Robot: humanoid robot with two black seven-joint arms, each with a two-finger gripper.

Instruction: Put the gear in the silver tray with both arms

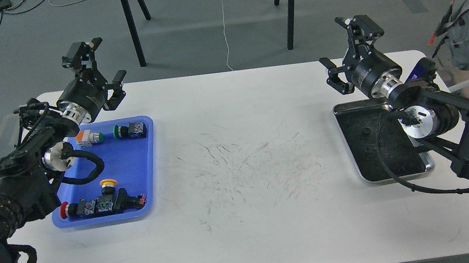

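We note a white table (244, 218), scuffed at centre, on a grey floor (334, 1) with black stand legs (132, 28) behind. A blue tray (132, 161) of push-buttons lies left; the silver tray (365, 174) lies right. Our left gripper (96, 65) hangs above the blue tray's far edge, fingers spread, empty. Our right gripper (343, 55) hangs beyond the silver tray, fingers spread, empty.

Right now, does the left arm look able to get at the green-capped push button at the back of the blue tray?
Probably yes: the left hand is open above the tray's far edge, and the green-capped button lies uncovered just below it.
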